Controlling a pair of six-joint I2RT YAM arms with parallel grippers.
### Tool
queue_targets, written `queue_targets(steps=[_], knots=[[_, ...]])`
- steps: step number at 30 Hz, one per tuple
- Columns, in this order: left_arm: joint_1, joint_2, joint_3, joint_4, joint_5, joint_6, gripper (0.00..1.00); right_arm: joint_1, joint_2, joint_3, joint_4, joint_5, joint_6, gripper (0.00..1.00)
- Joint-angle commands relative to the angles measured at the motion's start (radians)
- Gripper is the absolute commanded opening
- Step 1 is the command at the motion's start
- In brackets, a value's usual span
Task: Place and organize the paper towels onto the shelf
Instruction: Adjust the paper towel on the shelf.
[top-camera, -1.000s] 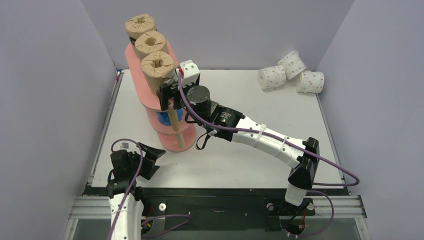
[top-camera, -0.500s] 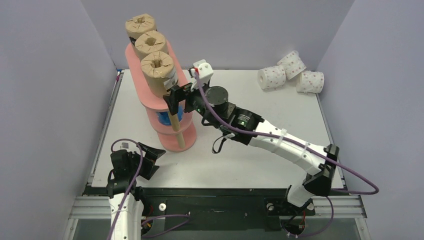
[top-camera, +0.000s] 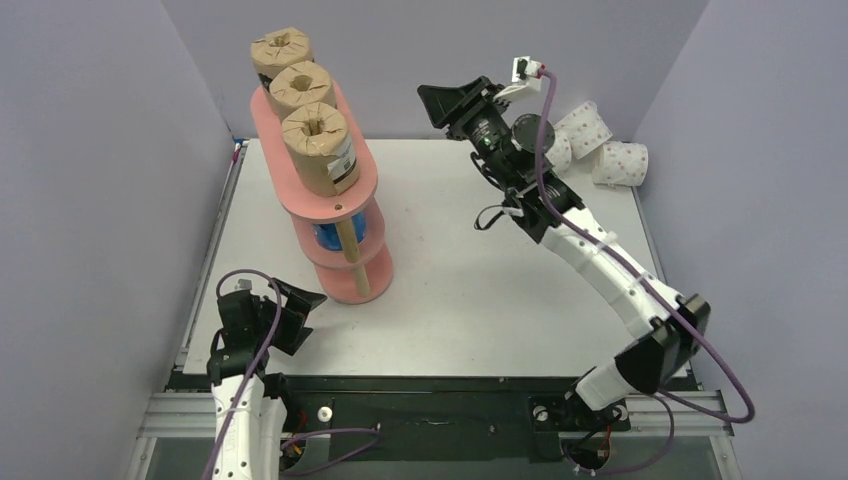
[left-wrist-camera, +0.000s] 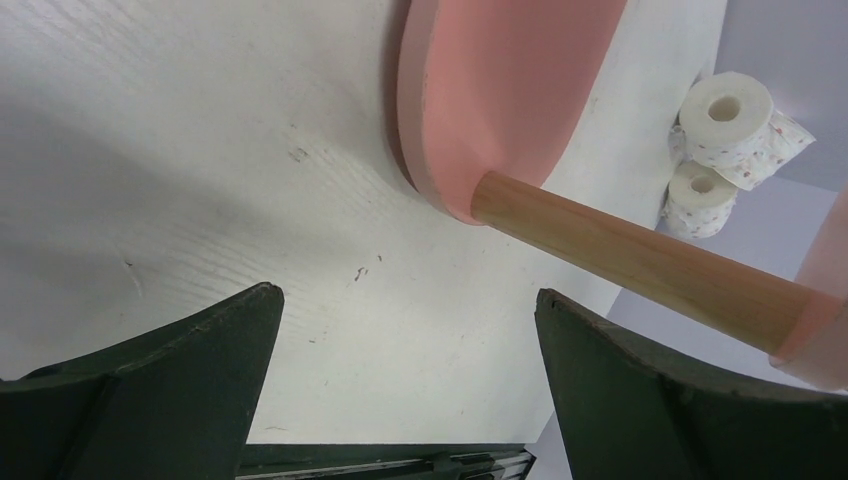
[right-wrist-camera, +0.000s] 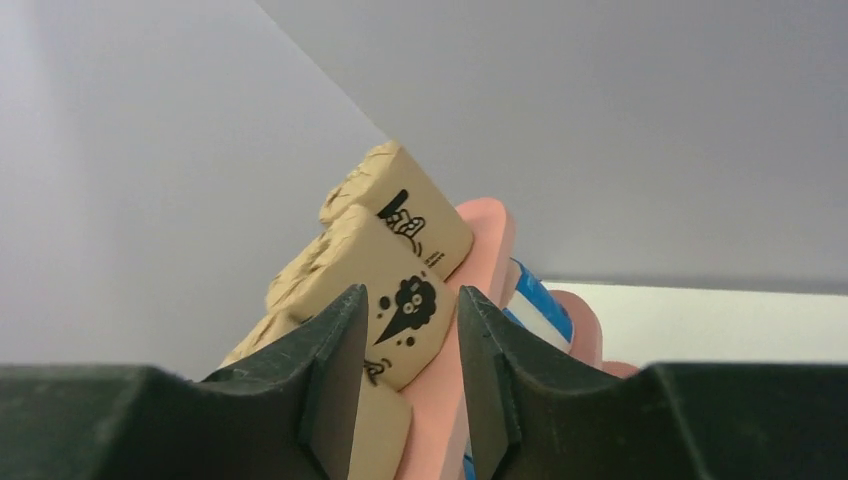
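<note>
White tabletop (top-camera: 470, 290) is carrying the shelf (top-camera: 372, 268); right gripper (right-wrist-camera: 409, 300) is hovering, jaws narrow and empty, needing widening for the dotted rolls (top-camera: 620, 163)

Open table (top-camera: 470, 300) btwn shelf (top-camera: 310, 207) & dotted rolls (top-camera: 620, 163)

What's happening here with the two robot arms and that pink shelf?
Two arms are stocking the shelf with paper towel rolls. Three brown rolls stand in a row on its top tier, and blue wrapping shows on the middle tier. The white pink-dotted rolls lie at the table's far right corner, not yet shelved. The right gripper is raised, its fingers slightly apart and empty. The left gripper sits open near the shelf's base, holding nothing.
</note>
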Motion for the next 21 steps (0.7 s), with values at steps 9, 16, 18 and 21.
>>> queue_targets(steps=[9,16,18,21], knots=[[0.001,0.132,0.129,0.01,-0.084,0.022,0.99,-0.095,0.421,0.279,0.271,-0.208,0.457,0.27],[-0.002,0.127,0.092,0.061,-0.078,-0.018,1.0,-0.079,0.531,0.404,0.274,-0.233,0.521,0.23],[-0.002,0.125,0.087,0.069,-0.074,-0.023,1.0,-0.072,0.553,0.444,0.26,-0.237,0.521,0.22],[-0.002,0.125,0.088,0.074,-0.07,-0.024,1.0,-0.059,0.595,0.507,0.224,-0.261,0.523,0.22]])
